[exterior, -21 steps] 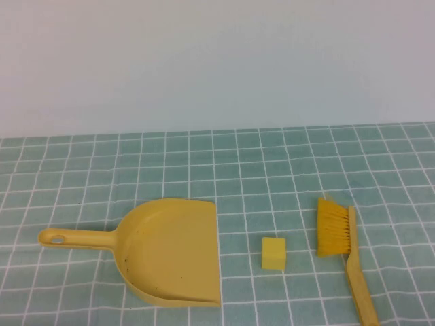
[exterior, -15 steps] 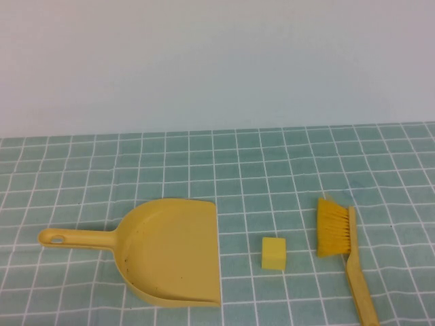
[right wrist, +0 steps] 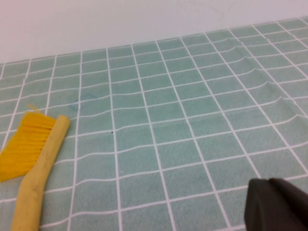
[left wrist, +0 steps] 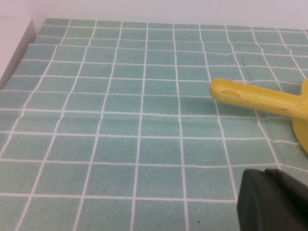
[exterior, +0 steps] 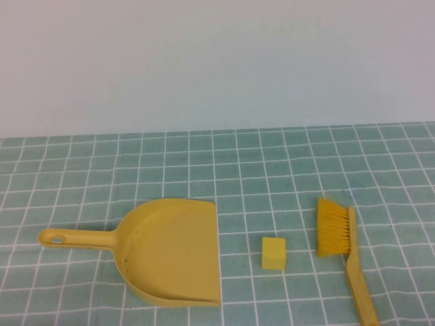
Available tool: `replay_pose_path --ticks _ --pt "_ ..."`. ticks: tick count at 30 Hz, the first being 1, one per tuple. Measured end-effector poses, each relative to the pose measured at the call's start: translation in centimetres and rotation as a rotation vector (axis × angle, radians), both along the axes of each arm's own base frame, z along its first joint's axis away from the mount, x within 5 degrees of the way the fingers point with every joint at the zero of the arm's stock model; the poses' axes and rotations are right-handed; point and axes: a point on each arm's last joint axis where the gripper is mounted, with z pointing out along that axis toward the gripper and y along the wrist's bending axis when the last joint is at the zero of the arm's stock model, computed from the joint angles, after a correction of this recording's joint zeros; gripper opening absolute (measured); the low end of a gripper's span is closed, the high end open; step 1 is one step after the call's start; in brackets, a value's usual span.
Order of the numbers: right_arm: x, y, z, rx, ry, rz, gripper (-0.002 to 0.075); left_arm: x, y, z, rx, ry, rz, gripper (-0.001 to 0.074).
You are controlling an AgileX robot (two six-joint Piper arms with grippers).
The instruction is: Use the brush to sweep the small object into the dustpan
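Cube (exterior: 273,252) sits between dustpan (exterior: 170,252) and brush (exterior: 338,239); left gripper (left wrist: 274,201) and right gripper (right wrist: 276,204) apart from it.

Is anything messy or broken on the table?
Nothing stands out. The dustpan, small yellow block and brush lie apart on the checked cloth, which wrinkles slightly. The left gripper sits near the dustpan handle, the right gripper near the brush.

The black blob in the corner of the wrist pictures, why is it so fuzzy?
Left wrist view: that blob is the left end effector, too near the lens to focus, while the dustpan handle looks sharp. Right wrist view: same for the right end effector; the brush is clearer.
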Motion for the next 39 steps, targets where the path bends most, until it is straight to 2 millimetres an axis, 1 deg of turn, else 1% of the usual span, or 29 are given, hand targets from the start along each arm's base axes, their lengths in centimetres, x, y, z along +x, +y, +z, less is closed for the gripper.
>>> replay_pose_path --ticks 4,5,6,8,10,11,12,13,16,17,19,21,25,26,27,28,30,32,33,39 --pt "0.0 0.0 0.0 0.000 0.000 0.000 -0.0002 0.0 0.0 0.0 0.010 -0.001 0.000 0.0000" --pt "0.0 0.0 0.0 0.000 0.000 0.000 -0.0002 0.1 0.0 -1.0 0.032 0.018 -0.003 0.0000" --pt "0.0 0.0 0.0 0.000 0.000 0.000 -0.0002 0.0 0.1 0.0 0.028 -0.002 0.001 0.0000" --pt "0.0 0.0 0.0 0.000 0.000 0.000 -0.0002 0.0 0.0 0.2 0.009 -0.019 0.000 0.0000" --pt "0.0 0.0 0.0 0.000 0.000 0.000 -0.0002 0.1 -0.2 0.5 -0.067 -0.059 -0.004 0.0000" --pt "0.0 0.0 0.0 0.000 0.002 0.000 -0.0002 0.2 -0.3 0.8 -0.119 -0.090 -0.009 0.0000" --pt "0.0 0.0 0.0 0.000 0.002 0.000 -0.0002 0.3 -0.6 1.7 -0.187 -0.189 -0.037 0.0000" --pt "0.0 0.0 0.0 0.000 0.002 0.000 -0.0002 0.3 -0.6 1.5 -0.188 -0.168 -0.029 0.0000" --pt "0.0 0.0 0.0 0.000 0.002 0.000 -0.0002 0.3 -0.9 2.6 -0.265 -0.285 -0.067 0.0000" --pt "0.0 0.0 0.0 0.000 0.002 0.000 -0.0002 0.3 -1.0 2.9 -0.259 -0.317 -0.081 0.0000" --pt "0.0 0.0 0.0 0.000 0.002 0.000 -0.0002 0.3 -1.1 3.2 -0.189 -0.352 -0.101 0.0000" --pt "0.0 0.0 0.0 0.000 0.002 0.000 -0.0002 0.3 -1.1 3.3 -0.134 -0.358 -0.108 0.0000" --pt "0.0 0.0 0.0 0.000 0.002 0.000 -0.0002 0.3 -1.1 3.3 -0.114 -0.362 -0.111 0.0000" --pt "0.0 0.0 0.0 0.000 0.002 0.000 -0.0002 0.3 -1.1 3.4 -0.133 -0.370 -0.114 0.0000" --pt "0.0 0.0 0.0 0.000 0.002 0.000 -0.0002 0.3 -1.2 3.5 -0.192 -0.378 -0.113 0.0000" --pt "0.0 0.0 0.0 0.000 0.002 0.000 -0.0002 0.3 -1.2 3.5 -0.263 -0.383 -0.110 0.0000" --pt "0.0 0.0 0.0 0.000 0.002 0.000 -0.0002 0.3 -1.2 3.6 -0.458 -0.379 -0.094 0.0000" --pt "0.0 0.0 0.0 0.000 0.002 0.000 -0.0002 0.3 -1.2 3.6 -0.571 -0.372 -0.084 0.0000" --pt "0.0 0.0 0.0 0.000 0.002 0.000 -0.0002 0.3 -1.2 3.6 -0.600 -0.370 -0.081 0.0000" --pt "0.0 0.0 0.0 0.000 0.002 0.000 -0.0002 0.3 -1.2 3.6 -0.606 -0.370 -0.080 0.0000"
